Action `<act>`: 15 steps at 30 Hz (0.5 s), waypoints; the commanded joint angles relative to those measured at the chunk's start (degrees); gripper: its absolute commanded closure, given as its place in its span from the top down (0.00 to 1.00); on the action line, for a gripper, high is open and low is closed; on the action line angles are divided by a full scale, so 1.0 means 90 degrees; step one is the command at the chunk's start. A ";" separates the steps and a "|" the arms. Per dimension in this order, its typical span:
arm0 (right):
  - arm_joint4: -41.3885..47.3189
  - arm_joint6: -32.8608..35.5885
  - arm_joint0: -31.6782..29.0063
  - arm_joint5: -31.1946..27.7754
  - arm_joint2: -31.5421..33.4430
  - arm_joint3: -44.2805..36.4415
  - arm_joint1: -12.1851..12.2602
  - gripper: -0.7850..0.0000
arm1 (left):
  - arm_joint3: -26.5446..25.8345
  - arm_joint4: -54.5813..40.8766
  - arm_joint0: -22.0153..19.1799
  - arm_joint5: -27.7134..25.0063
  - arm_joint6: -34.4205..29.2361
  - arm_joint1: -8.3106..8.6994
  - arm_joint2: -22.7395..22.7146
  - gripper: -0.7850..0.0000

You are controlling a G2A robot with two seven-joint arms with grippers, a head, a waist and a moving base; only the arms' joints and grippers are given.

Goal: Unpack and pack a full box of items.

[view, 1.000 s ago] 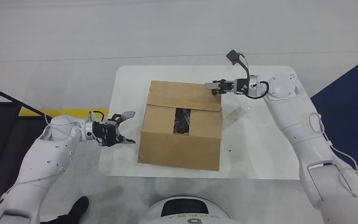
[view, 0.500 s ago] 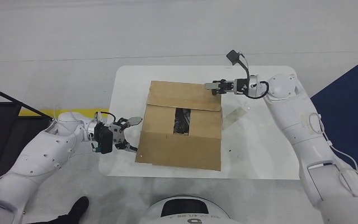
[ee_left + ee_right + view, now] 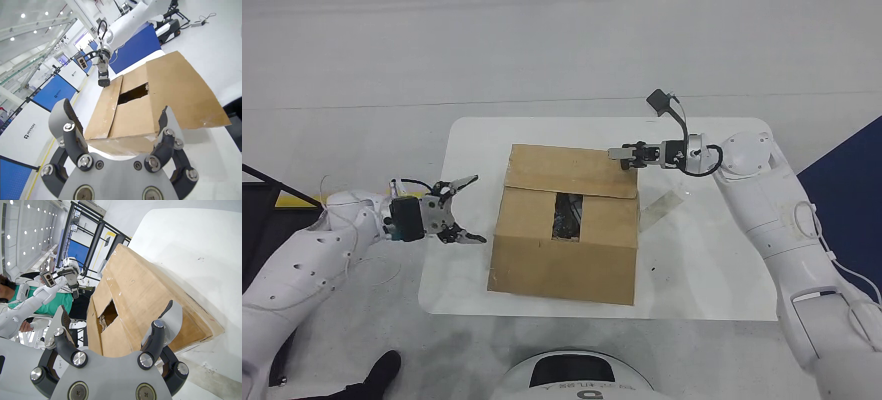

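Note:
A brown cardboard box (image 3: 567, 225) stands in the middle of the white table (image 3: 702, 270). Its top flaps leave a rectangular gap (image 3: 568, 215) with dark contents and crumpled paper inside. My left gripper (image 3: 468, 210) hangs open just off the box's left side, a small gap away from the cardboard. In the left wrist view the box (image 3: 151, 106) lies straight ahead between the spread fingers of the left gripper (image 3: 115, 106). My right gripper (image 3: 620, 155) is at the box's far right top corner, open, with the box (image 3: 143, 298) ahead of the right gripper (image 3: 117, 309).
A clear plastic strip (image 3: 662, 208) lies on the table right of the box. The table's left edge runs close behind my left gripper. A black rack (image 3: 257, 185) stands off the table to the left and a blue barrier (image 3: 852, 160) to the right.
My left gripper came in close to the box's left side, then drew back a little and shifted toward the far side. The right arm and the box stayed put.

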 commanded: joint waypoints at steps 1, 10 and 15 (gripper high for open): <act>0.0000 0.0000 0.0000 0.0000 0.0000 0.0000 0.0000 1.00 | -0.0061 0.0310 0.0014 0.0085 -0.0623 -0.0007 0.0018 1.00; 0.0000 0.0000 0.0000 0.0000 0.0000 0.0000 0.0000 1.00 | -0.0087 0.1621 -0.0062 -0.0067 -0.0731 -0.0021 0.0289 1.00; 0.0000 0.0000 0.0000 0.0000 0.0000 0.0000 0.0000 1.00 | -0.0153 0.1341 -0.0133 -0.0064 -0.0940 -0.0186 0.0442 1.00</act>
